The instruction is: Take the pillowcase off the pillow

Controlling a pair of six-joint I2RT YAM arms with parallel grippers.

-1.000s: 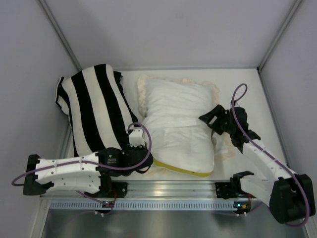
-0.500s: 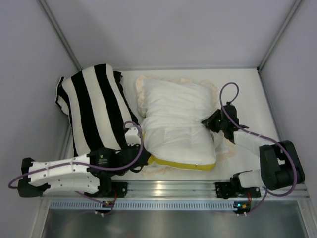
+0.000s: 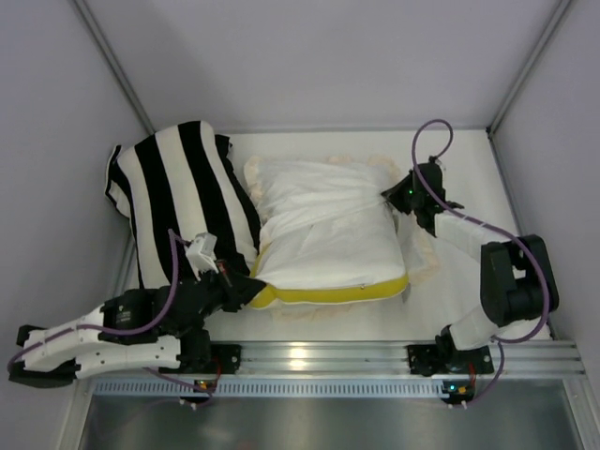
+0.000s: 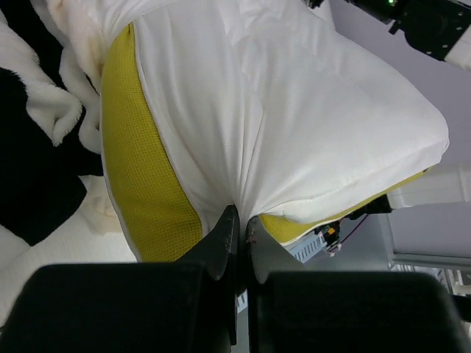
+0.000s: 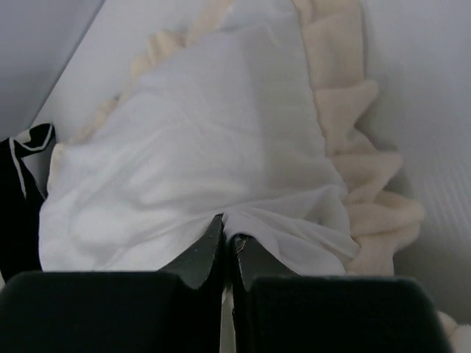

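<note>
The pillow (image 3: 342, 258) is plump and white, with its yellow band (image 3: 328, 295) along the near edge. My left gripper (image 3: 251, 289) is shut on the pillow's near-left corner. In the left wrist view the jaws (image 4: 241, 215) pinch white pillow fabric (image 4: 294, 110) just beside the yellow band (image 4: 140, 169). The pillowcase (image 3: 314, 183) covers the pillow's far part, white face up and stretched into creases. Its cream frill (image 3: 427, 253) lies along the right side. My right gripper (image 3: 387, 195) is shut on a fold of the pillowcase (image 5: 213, 132), next to the frill (image 5: 346, 110).
A black-and-white striped cushion (image 3: 178, 197) leans against the left wall, touching the pillow's left side; it also shows in the left wrist view (image 4: 29, 147). Grey walls close in the left, far and right sides. A metal rail (image 3: 309, 356) runs along the near edge.
My right gripper shut on the pillowcase and moved toward the far right corner. My left arm drew back to the left, dragging the pillow's yellow-banded corner with it, and more of the band now shows.
</note>
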